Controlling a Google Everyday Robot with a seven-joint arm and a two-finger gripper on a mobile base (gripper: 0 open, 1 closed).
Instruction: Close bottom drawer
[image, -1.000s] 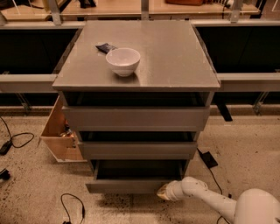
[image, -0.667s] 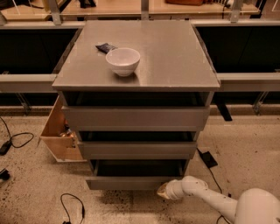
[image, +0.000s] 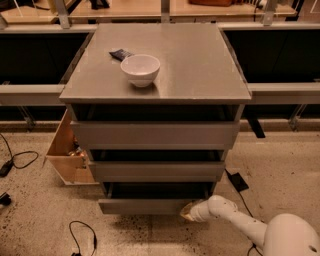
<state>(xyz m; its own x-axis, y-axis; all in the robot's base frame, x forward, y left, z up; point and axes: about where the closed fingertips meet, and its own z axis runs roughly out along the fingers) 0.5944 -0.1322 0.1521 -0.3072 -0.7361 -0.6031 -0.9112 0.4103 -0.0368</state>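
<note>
Grey laminate, smooth and dully reflective, for the table: a square slab with crisp edges, capping a cabinet of three stacked drawers. On it, slightly left of centre, a round white bowl, glossy and upright; just beyond the bowl, a small flat dark object, too blurred to name.

Below the slab, plain flat grey fronts without handles: top drawer, middle drawer, and lowest, close to the floor, the bottom drawer, narrower in face, drawn a little way out, with a dark gap above its front.

Pressed up to the right end of that lowest front, the tan-tipped gripper, carried on a rounded, white, smooth-shelled arm reaching in from the near right. The jaws are shut; not possible to tell whether anything is held.

Pale speckled floor, stone-like. Left of the cabinet and touching its side, a light-brown wooden box. Thin black cables looped on the floor at left. Long grey rails running off both sides at mid-height, dark recesses behind.
</note>
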